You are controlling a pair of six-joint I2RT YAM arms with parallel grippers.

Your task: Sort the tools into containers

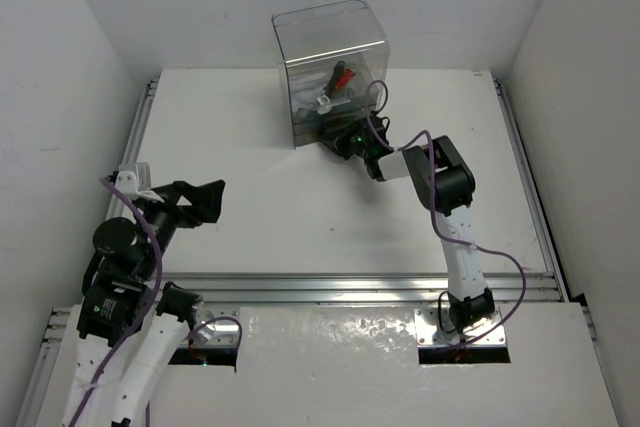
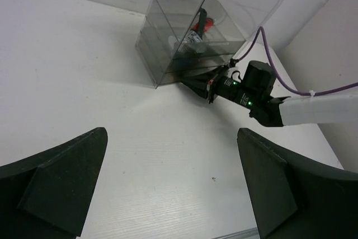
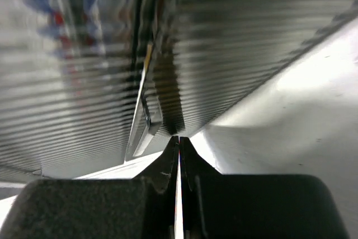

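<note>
right wrist view is showing the right gripper shut, empty, nosing the box; pushing harder risks shoving it along. left gripper is hanging wide open, empty.

**Right arm crowds container's near corner; left half of table lies open**

You have a broad run of bare table between the left gripper, jaws spread wide near the left edge, and the container at the far middle. The container's left face and the strip of table before it stand unblocked. Its near right corner is taken. The right gripper, fingers pinched together, sits at the foot of the lowest tray there. The right arm and a looping purple cable slant across the right half. White walls hem the table on three sides, with the container close to the back one.
</note>
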